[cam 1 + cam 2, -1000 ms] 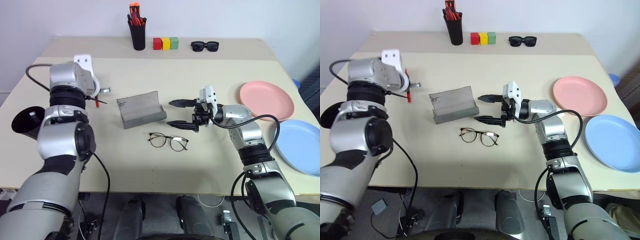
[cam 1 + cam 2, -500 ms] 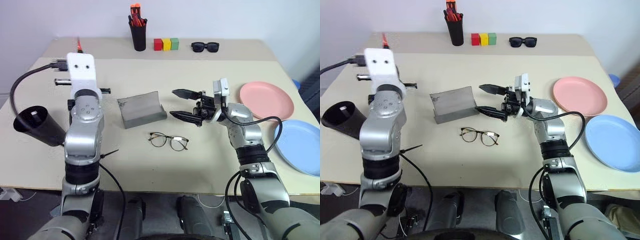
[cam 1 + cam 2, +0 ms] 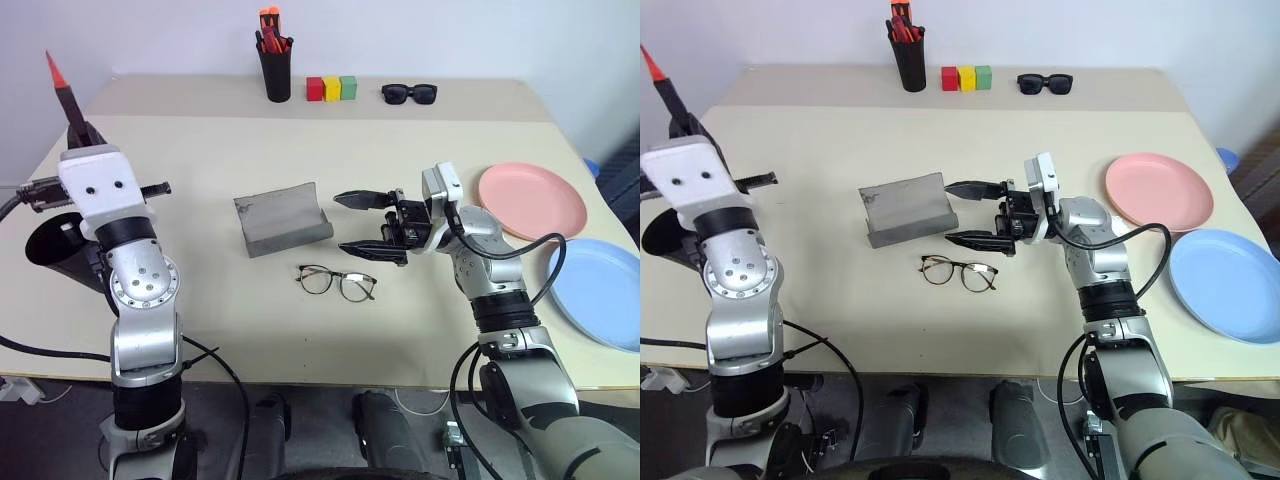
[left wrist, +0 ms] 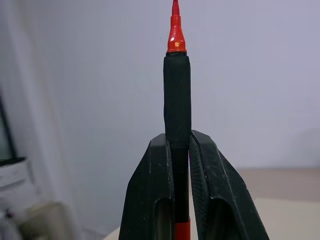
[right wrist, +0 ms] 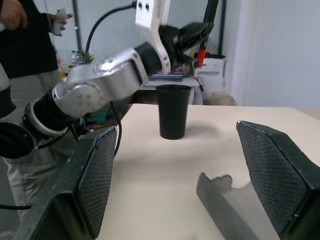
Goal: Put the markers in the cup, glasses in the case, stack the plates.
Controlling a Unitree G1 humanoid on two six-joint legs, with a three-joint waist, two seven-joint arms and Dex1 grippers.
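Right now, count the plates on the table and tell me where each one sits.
2. The pink plate lies at the table's right side; the blue plate lies just nearer the robot, by the right edge. They sit side by side, not stacked. None looks hidden.

At the tabletop's (image 3: pixel 420 140) far edge stand a pen holder (image 3: pixel 275 70), three coloured blocks (image 3: pixel 331 88) and sunglasses (image 3: pixel 410 93).

Left gripper (image 4: pixel 179 150) clamped, right gripper (image 3: pixel 362 223) agape
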